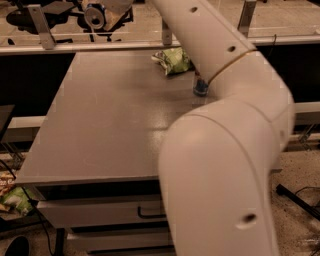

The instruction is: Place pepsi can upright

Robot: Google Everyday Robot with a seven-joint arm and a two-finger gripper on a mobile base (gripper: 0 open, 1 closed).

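Observation:
The pepsi can [94, 15] hangs in the air beyond the far left edge of the grey table [105, 125], lying on its side with a round silver end turned toward me. My gripper [106, 7] is at the top edge of the camera view, shut around the can; most of the gripper is cut off by the frame. My white arm [225, 150] fills the right side of the view and hides that part of the table.
A green chip bag [172, 60] lies at the table's far edge. A blue and silver can [200, 86] stands upright just behind my arm. A rail with metal posts [40, 20] runs behind the table. A drawer [100, 212] sits below the front.

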